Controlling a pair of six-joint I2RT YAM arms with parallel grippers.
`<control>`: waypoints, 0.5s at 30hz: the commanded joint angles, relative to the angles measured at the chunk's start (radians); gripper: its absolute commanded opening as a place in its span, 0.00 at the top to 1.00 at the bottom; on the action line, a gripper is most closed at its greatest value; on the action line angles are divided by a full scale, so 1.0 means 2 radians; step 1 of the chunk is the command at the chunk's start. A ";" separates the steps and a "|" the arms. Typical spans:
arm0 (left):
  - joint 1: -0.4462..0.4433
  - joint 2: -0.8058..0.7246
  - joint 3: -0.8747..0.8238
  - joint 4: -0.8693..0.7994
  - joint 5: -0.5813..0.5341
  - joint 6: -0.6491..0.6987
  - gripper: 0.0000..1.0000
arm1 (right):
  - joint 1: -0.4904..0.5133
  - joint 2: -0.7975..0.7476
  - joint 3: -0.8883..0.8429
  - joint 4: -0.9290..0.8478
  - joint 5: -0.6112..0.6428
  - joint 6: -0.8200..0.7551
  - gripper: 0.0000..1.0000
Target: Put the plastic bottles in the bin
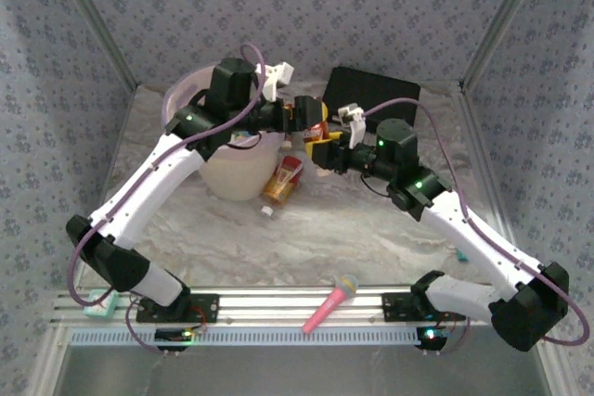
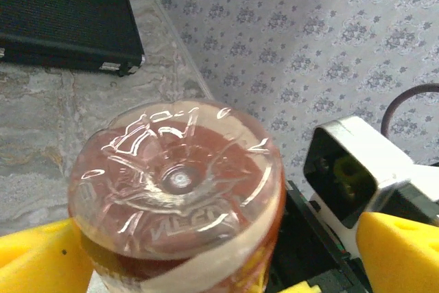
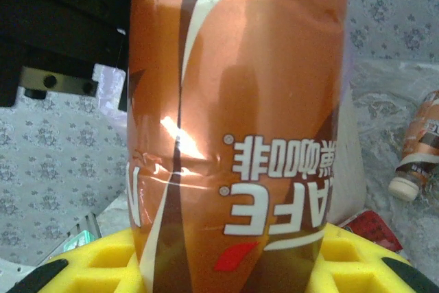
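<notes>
Currently the right gripper (image 3: 226, 262) is clamped on one orange-brown coffee bottle (image 3: 240, 114) with a glossy shrink label and white lettering, held up just beside the bin (image 1: 232, 173). The left gripper (image 2: 219, 262) stands wide, its yellow foam pads (image 2: 401, 248) flanking the bottle's clear, ribbed round base. The bin is round, pale-pink, translucent plastic. A second bottle (image 1: 282, 183), red-labelled with a white cap, lies on the marbled table (image 1: 278, 248) against the bin. One flat black case (image 1: 371, 95), one pink toy microphone (image 1: 331, 303).

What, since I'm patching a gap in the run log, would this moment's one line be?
right gripper: shut on brown bottle | left gripper: open around bottle's base | bin: bottle not yet inside
</notes>
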 commanded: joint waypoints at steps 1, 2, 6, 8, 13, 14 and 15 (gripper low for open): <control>-0.001 0.001 0.012 0.010 0.000 -0.004 0.10 | 0.005 -0.001 0.019 0.029 -0.003 -0.006 0.62; -0.001 0.002 0.010 0.013 0.000 -0.006 0.14 | 0.005 0.000 0.020 0.033 -0.002 -0.006 0.62; -0.002 0.004 0.007 0.020 -0.002 -0.012 0.19 | 0.007 0.010 0.028 0.051 -0.009 -0.004 0.63; -0.002 0.004 0.004 0.026 -0.002 -0.014 0.24 | 0.009 0.015 0.032 0.054 -0.011 -0.005 0.63; -0.001 0.009 0.010 0.020 -0.008 -0.011 0.37 | 0.011 0.024 0.041 0.060 -0.018 -0.004 0.63; -0.001 0.011 0.012 0.021 -0.010 -0.010 0.38 | 0.011 0.028 0.045 0.059 -0.020 -0.004 0.63; 0.001 0.012 0.014 0.022 -0.010 -0.011 0.38 | 0.013 0.031 0.048 0.058 -0.021 -0.005 0.63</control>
